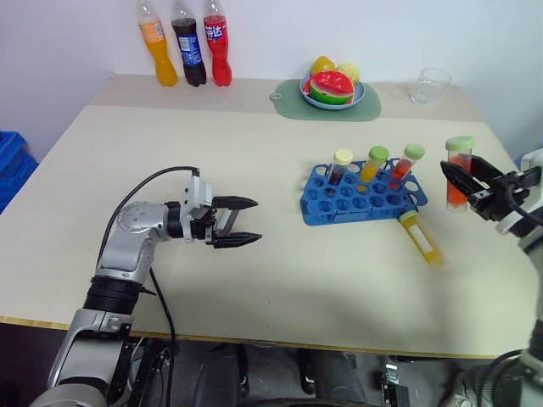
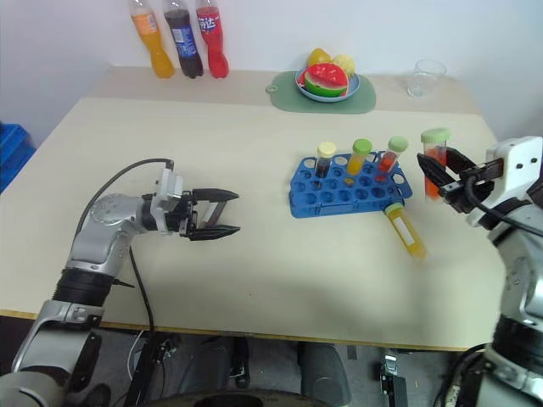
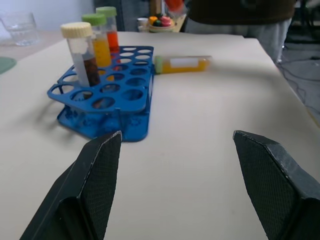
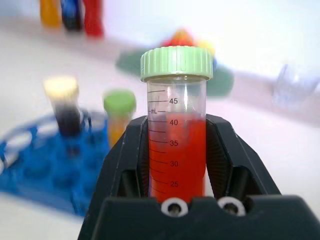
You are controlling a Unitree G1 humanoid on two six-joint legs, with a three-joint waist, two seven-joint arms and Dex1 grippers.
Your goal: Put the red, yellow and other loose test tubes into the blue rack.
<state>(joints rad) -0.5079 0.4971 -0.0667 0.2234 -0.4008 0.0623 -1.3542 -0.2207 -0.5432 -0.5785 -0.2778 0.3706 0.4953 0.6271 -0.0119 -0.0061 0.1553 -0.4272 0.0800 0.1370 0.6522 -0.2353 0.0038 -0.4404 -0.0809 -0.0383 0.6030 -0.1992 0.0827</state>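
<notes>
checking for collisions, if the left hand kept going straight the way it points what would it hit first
Probably the blue rack: the left hand, open and level, points across bare table toward its near end. Height is hard to judge, so it might meet the cream-capped tube instead.

wall [image 1: 68, 34]: plain white | table [image 1: 212, 322]: pale beige top | blue crate [image 1: 10, 165]: beside table, left

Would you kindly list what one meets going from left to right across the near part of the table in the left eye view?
Left gripper → blue rack → loose yellow tube lying flat → red tube in the right gripper.
</notes>
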